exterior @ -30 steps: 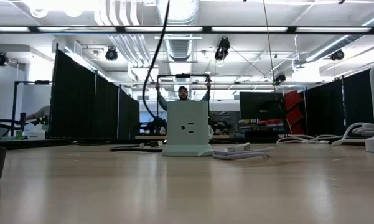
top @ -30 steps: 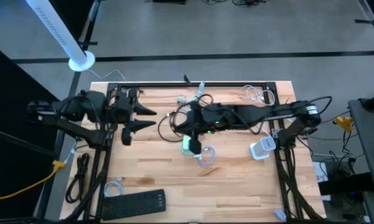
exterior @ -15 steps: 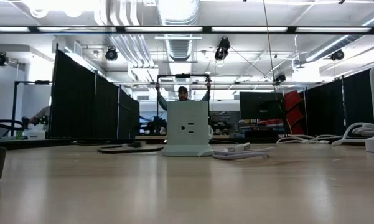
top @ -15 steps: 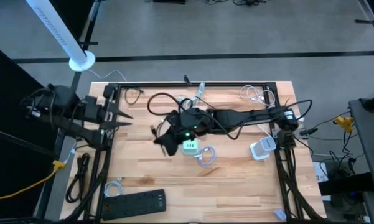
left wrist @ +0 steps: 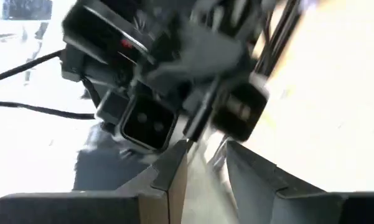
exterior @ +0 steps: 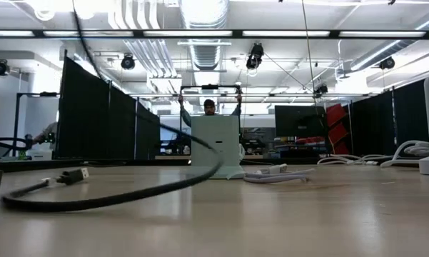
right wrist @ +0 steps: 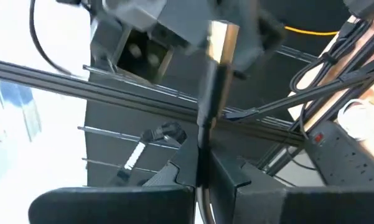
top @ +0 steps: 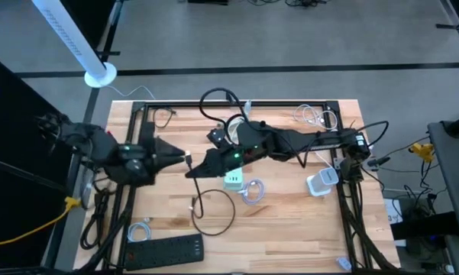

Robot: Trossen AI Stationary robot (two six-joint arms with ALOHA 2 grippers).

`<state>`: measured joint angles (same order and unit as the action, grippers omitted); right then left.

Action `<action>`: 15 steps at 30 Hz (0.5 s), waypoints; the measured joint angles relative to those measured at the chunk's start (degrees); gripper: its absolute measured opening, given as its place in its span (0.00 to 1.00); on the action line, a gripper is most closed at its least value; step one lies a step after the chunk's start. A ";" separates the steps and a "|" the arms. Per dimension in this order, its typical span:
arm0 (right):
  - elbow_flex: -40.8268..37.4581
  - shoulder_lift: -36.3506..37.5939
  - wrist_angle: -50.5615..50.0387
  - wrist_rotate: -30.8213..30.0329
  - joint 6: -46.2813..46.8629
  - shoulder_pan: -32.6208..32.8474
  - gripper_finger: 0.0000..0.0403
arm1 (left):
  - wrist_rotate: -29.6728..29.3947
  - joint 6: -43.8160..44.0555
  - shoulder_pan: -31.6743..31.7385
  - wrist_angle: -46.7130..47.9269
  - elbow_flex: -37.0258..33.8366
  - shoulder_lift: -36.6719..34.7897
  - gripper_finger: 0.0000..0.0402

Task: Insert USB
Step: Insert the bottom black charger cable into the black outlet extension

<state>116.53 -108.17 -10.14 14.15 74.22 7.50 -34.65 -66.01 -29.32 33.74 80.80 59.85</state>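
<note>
Mid-air above the counter [top: 290,237], the right end effector [top: 189,173] is clenched on the USB cable [top: 214,215] near its plug, handing it over. The left end effector [top: 185,158] meets that plug, fingers parted around it; whether it grips I cannot tell. Next it likely must clamp firmly before the right releases.

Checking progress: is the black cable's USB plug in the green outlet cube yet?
Not in: the plug sticks out of the right gripper, away from the cube.

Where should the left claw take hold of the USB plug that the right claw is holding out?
Probably on the dark body of the USB plug, just behind its metal tip, coming straight in from the left arm's side. The right claw pinches the black cable behind the plug, so the body is free, and the tip seems to face the left claw.
</note>
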 joint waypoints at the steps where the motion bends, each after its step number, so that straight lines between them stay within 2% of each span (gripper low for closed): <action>1: 0.00 0.05 -0.06 -0.78 1.27 0.12 0.01 | -2.16 -1.92 -0.40 -0.84 0.44 0.84 0.26; 6: 0.00 0.23 0.12 -3.37 4.35 0.37 0.01 | -9.63 -11.23 -2.36 -2.03 3.47 3.66 0.26; 15: 0.11 0.25 3.09 -6.60 5.12 0.37 0.01 | -14.19 -17.69 -4.12 1.19 3.88 3.94 0.27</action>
<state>116.64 -107.92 -7.05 7.55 79.33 7.88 -48.84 -83.70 -33.45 34.93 84.68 63.80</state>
